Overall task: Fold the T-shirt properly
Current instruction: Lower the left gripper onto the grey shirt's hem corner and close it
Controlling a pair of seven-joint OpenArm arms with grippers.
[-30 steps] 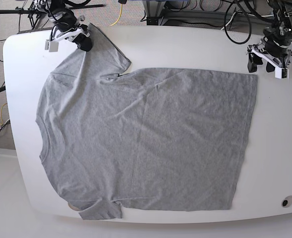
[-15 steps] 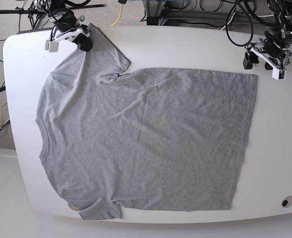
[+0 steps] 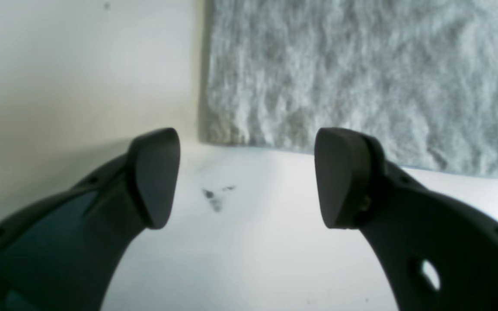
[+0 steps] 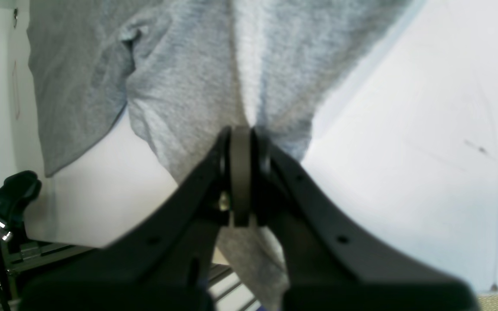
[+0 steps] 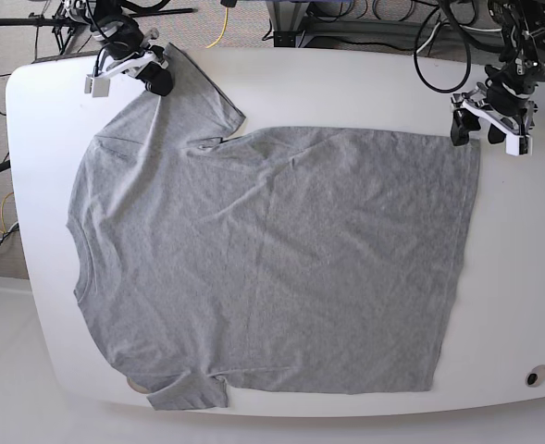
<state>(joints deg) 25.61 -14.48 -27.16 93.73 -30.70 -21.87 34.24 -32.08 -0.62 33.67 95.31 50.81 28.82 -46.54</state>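
Since the earlier base frames, only the left pincer (image 5: 483, 132) has been shifted, leftward and slightly downward toward the hem corner at the upper right of the frame. Most of the white surface (image 5: 346, 79) is covered by the T-shirt (image 5: 272, 259), laid flat, collar toward the left edge. Its far sleeve is pinched by the right pincer (image 5: 158, 78), pressed together at upper left. The left pincer's jaws are seen spread over bare surface beside the hem corner.
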